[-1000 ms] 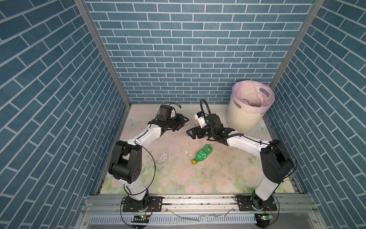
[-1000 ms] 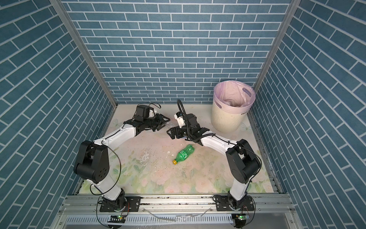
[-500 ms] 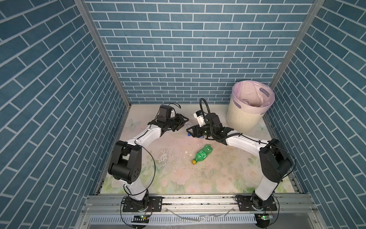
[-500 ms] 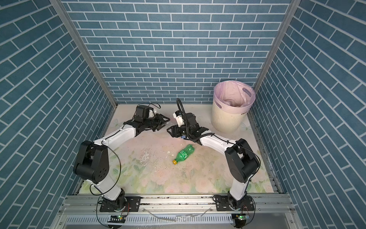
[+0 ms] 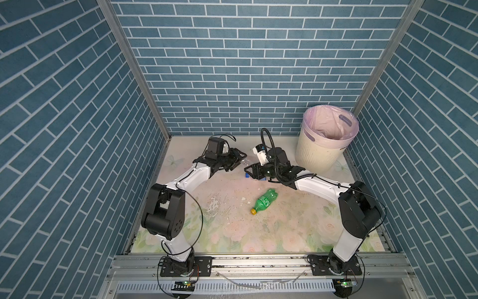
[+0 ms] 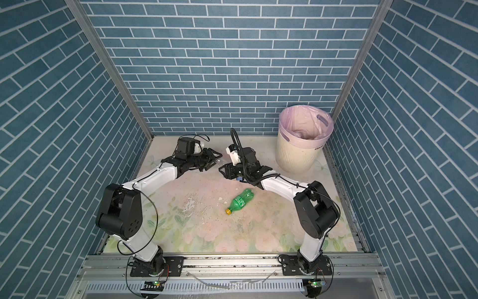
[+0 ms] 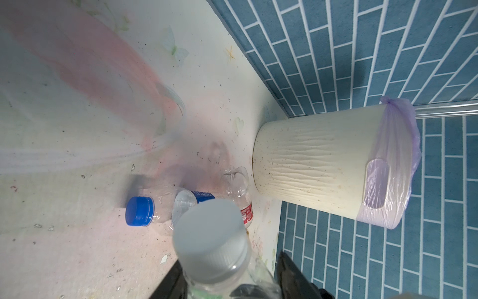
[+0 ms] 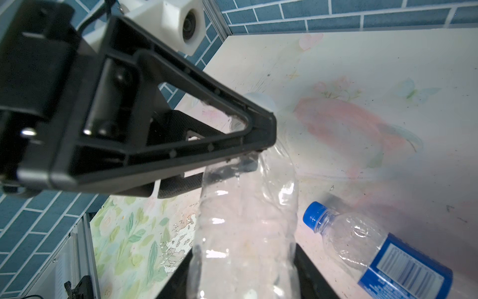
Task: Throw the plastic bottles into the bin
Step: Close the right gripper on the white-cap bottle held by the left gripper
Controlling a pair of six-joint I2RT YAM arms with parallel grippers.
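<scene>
I judge the job only partly done. The clear bottle (image 8: pixel 245 220) sits between both arms with the right gripper (image 5: pixel 251 173) clamped on its body, while the left gripper (image 5: pixel 240 159) straddles its neck, and I cannot tell whether that one is gripping or loose. Besides this one, still outside the bin (image 5: pixel 318 158) in the far right corner are the green bottle (image 5: pixel 265 200) at mid-table, the blue-capped bottle (image 8: pixel 375 253) and the red-labelled bottle (image 7: pixel 239 191) lying near the tub.

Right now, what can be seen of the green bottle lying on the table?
The green bottle is small, translucent green plastic, with a yellow cap, a green label with white print and a lobed base. It looks intact. It lies on its side on the floral table cover, mid-table, cap angled toward the near edge. Nothing touches it but the cover.
</scene>
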